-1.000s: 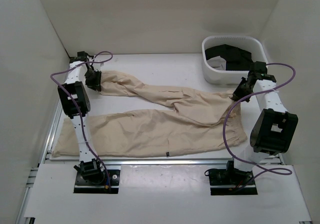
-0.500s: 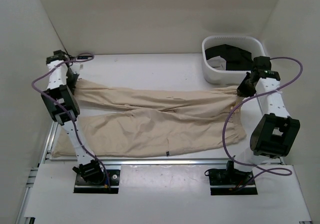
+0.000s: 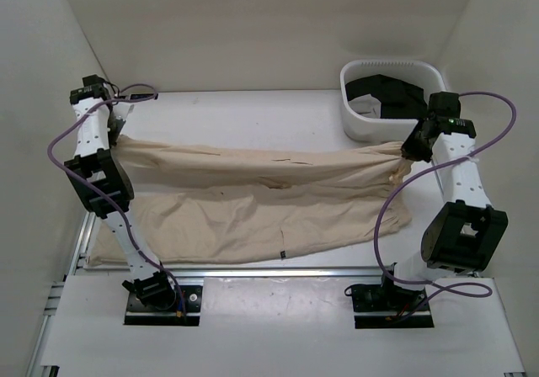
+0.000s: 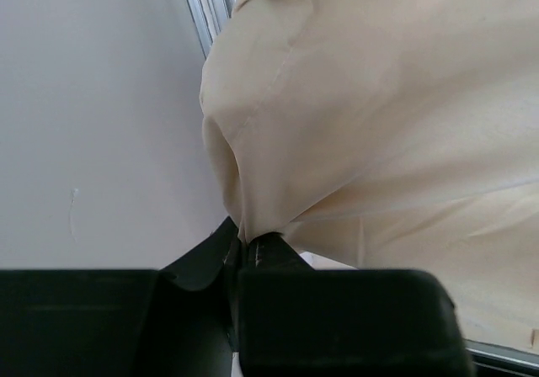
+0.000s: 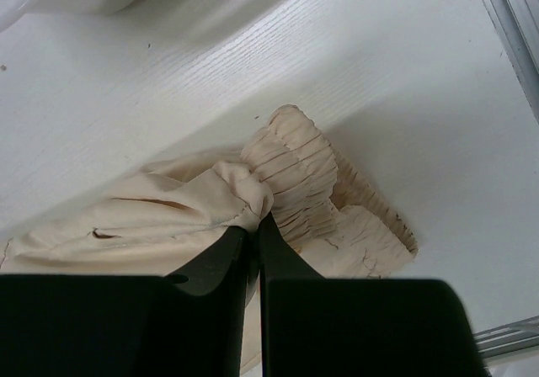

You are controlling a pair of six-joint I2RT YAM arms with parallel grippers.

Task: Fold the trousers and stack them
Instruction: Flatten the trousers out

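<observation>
The beige trousers (image 3: 253,192) lie across the white table. The far leg is pulled taut and lifted between the two grippers. The near leg lies flat, with a small dark tag (image 3: 280,254) at its front seam. My left gripper (image 3: 116,135) is shut on the far leg's end at the far left; the left wrist view shows cloth (image 4: 337,116) pinched in the jaws. My right gripper (image 3: 410,151) is shut on the gathered waist at the right; the right wrist view shows the elastic band (image 5: 295,175) bunched at the fingertips.
A white tub (image 3: 358,120) holding black garments (image 3: 392,95) stands at the back right, close behind the right gripper. White walls close in on the left, back and right. A metal rail (image 3: 253,272) runs along the table's front edge.
Both grippers have moved apart and upward with the cloth. The far leg, slack and crumpled before, is now stretched straight between them.
</observation>
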